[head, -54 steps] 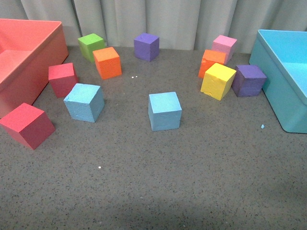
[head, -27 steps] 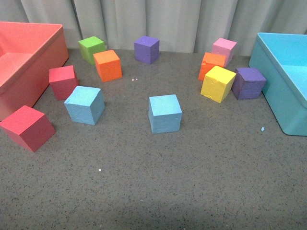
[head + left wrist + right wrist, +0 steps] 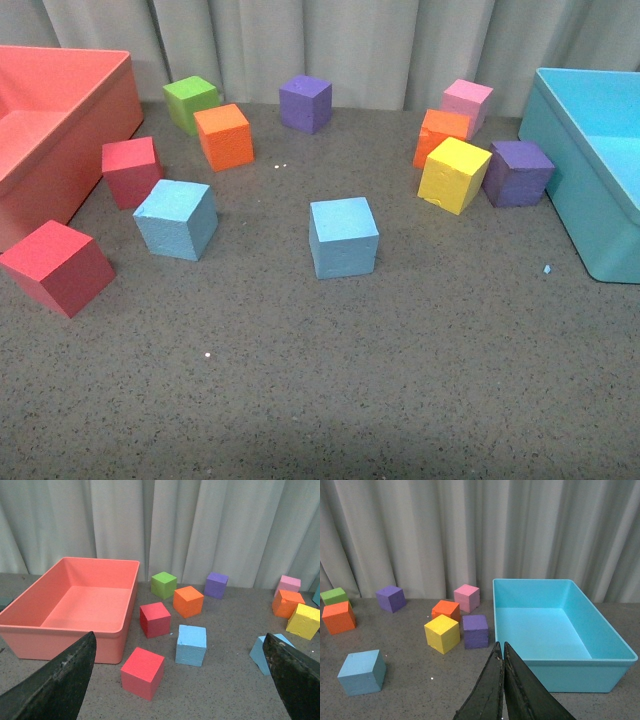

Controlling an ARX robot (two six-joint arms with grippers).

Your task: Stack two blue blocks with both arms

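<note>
Grey tabletop (image 3: 400,380) bears red bin (image 3: 70,160), turquoise bin (image 3: 575,190); both blue blocks (image 3: 343,236) (image 3: 176,218) lie outside.

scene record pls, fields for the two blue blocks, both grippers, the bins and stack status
left blue block: on the table, near a red cube
centre blue block: on the table, standing alone
stack status: not started, the two blocks sit apart
left gripper: open wide, holding nothing
right gripper: shut, nothing between its fingers
bins: coral bin at the left, turquoise bin at the right
arms in front view: neither shows
</note>
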